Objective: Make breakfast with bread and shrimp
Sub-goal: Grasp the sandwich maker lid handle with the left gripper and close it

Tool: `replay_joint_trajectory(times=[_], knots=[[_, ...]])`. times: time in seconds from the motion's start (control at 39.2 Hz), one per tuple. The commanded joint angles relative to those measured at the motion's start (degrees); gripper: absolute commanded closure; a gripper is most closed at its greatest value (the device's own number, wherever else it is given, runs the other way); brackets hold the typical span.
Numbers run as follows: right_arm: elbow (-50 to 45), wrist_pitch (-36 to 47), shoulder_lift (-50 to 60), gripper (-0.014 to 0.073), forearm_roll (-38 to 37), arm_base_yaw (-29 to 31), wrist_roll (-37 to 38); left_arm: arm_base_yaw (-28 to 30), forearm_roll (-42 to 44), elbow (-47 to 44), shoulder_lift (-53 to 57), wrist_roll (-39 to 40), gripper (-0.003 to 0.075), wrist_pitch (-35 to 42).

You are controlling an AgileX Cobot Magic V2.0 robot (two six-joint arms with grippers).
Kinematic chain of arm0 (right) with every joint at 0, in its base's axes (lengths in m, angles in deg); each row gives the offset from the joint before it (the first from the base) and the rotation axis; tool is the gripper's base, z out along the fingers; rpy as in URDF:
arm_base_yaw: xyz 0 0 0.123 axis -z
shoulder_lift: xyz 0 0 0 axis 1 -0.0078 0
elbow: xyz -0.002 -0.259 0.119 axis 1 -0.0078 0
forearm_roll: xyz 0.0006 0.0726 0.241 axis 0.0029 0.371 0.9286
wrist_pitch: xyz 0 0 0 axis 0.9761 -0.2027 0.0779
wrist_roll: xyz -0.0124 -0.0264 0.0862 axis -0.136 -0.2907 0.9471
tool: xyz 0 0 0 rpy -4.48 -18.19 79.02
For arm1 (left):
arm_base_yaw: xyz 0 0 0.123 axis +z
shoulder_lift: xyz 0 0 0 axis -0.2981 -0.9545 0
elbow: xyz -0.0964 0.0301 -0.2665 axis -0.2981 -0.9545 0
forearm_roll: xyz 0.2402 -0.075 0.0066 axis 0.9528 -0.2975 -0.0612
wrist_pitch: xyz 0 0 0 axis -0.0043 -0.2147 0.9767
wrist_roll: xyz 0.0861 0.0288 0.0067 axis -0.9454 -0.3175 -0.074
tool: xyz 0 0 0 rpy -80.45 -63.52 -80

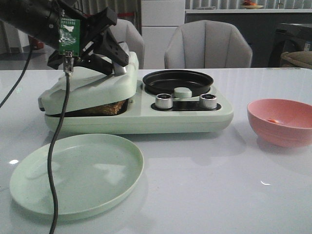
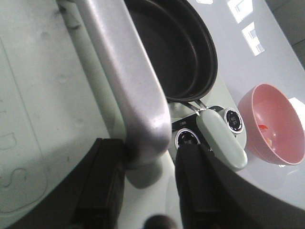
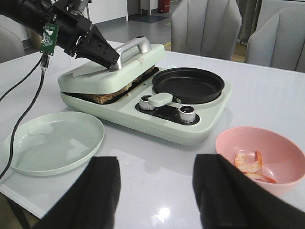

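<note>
A glossy white table [image 1: 195, 185] stands in a room with grey chairs behind it. On it sits a pale green breakfast maker [image 1: 136, 109]: a hinged press on its left half, a black pan [image 1: 177, 81] and two knobs on its right. The press lid [image 1: 92, 87] is part-way open, tilted up at the side next to the pan, and browned bread [image 1: 105, 108] shows in the gap beneath it, lying flat on the lower plate. The left gripper [image 1: 117, 61] is at the lid's silver handle [image 3: 131, 50]; in the left wrist view its two black fingers [image 2: 102, 186] stand apart on either side of the handle's end, which runs straight away from the wrist, though whether they actually press on the metal is hard to tell. An empty green plate [image 1: 78, 173] lies in front of the press, on the left arm's side. To the right, well apart from the maker, a pink bowl [image 3: 259, 155] holds a few shrimp [image 3: 249, 164]. The right gripper [image 3: 157, 191] hovers over the near table edge, fingers spread and empty, with the bowl ahead of it, so it is the nearer arm for the shrimp.
</note>
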Motion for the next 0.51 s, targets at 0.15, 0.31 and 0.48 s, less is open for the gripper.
replay_joint_trajectory(times=[0.15, 0.31, 0.48], knots=[[1.39, 4.94, -0.56, 0.0133, 0.0, 0.25, -0.55, -0.37, 0.23, 1.88, 3.25, -0.01, 0.0379, -0.23], [1.39, 4.94, -0.56, 0.0133, 0.0, 0.25, -0.55, -0.37, 8.64, 3.51, 5.56, 2.9, 0.0379, -0.45], [1.39, 4.94, -0.56, 0.0133, 0.0, 0.25, -0.55, -0.3, 27.69, 7.95, 9.71, 16.55, 0.0379, -1.7]])
